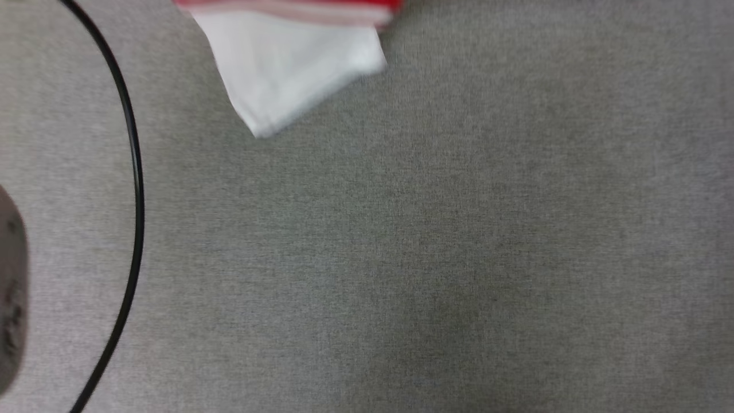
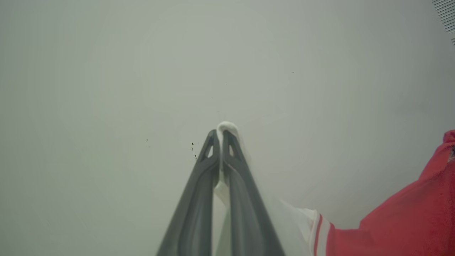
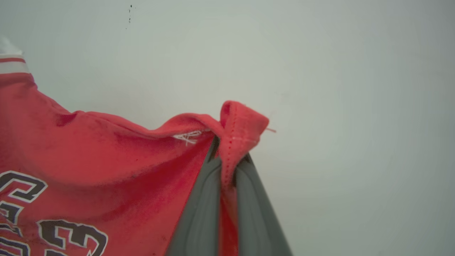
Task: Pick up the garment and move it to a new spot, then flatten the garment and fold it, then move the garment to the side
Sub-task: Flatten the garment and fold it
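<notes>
The garment hangs into the top of the head view: a white sleeve with red-white stripe trim, above a grey cloth surface. In the left wrist view my left gripper is shut on a white fold of the garment, whose red body trails off to the lower right. In the right wrist view my right gripper is shut on a red hem corner of the garment, held up against a pale wall; black-and-white lettering shows at the lower left.
A grey fabric-covered surface spreads below. A thin black cable curves down its left side. A blurred dark shape sits at the left edge.
</notes>
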Available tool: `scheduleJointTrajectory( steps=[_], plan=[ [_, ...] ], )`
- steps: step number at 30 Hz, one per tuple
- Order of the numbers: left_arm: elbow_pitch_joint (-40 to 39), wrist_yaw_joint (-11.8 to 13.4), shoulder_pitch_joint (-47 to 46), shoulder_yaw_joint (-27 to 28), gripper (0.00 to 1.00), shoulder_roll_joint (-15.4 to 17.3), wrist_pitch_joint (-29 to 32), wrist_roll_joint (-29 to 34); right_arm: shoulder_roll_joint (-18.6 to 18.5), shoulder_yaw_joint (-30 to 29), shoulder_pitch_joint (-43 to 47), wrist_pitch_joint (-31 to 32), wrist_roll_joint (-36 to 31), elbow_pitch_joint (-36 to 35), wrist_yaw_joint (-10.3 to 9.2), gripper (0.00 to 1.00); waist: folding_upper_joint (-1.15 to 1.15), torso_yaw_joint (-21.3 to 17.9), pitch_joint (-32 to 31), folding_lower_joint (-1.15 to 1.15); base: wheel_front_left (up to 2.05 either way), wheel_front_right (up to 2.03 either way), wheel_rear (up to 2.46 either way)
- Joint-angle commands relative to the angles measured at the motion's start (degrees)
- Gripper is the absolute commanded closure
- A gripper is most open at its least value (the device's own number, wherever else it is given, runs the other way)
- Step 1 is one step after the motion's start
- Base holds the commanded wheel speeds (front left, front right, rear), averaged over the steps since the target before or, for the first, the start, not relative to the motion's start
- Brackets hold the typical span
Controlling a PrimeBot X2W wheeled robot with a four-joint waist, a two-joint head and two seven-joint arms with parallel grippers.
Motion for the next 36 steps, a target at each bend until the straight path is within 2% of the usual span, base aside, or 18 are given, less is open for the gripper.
scheduleJointTrajectory(
  steps=[1,8,15,20,25,36],
  plan=[
    [1.7,-0.33,-3.38,-0.3,1.0,0.09,-0.71,0.35,0.73,0.41,-3.59,-0.94,-0.89,2.07,-0.08,1.0,0.0,-0.57,3.46,-0.01,0.0,0.0,0.0],
    [10.06,-0.99,-16.49,-1.77,1.0,1.58,-2.87,2.09,2.92,3.22,-17.36,-6.19,-2.66,12.42,-0.08,1.0,0.0,-0.46,6.48,-0.01,0.0,0.0,0.0],
    [15.2,-1.53,-17.36,-3.18,1.0,3.47,-4.7,0.79,3.53,7.67,-21.57,-11.39,-1.68,21.14,-0.08,1.0,0.0,0.02,9.11,-0.01,0.0,0.0,0.0],
    [17.4,-1.71,-11.76,-3.36,1.0,4.54,-6.95,-1.19,2.96,12.17,-17.81,-14.78,1.04,24.96,-0.08,1.0,0.0,0.07,10.03,-0.01,0.0,0.0,0.0],
    [17.33,-1.65,-2.21,-3.9,1.0,6.02,-9.28,-2.78,1.3,16.82,-11.36,-18.22,4.84,26.17,-0.08,1.0,0.0,0.11,9.55,-0.01,0.0,0.0,0.0],
    [7.69,1.95,27.07,-2.35,1.0,6.55,-12.3,-6.72,-2.74,23.03,9.28,-22.41,12.26,20.96,-0.08,1.0,0.0,0.14,2.07,-0.01,0.0,0.0,0.0]
  ],
)
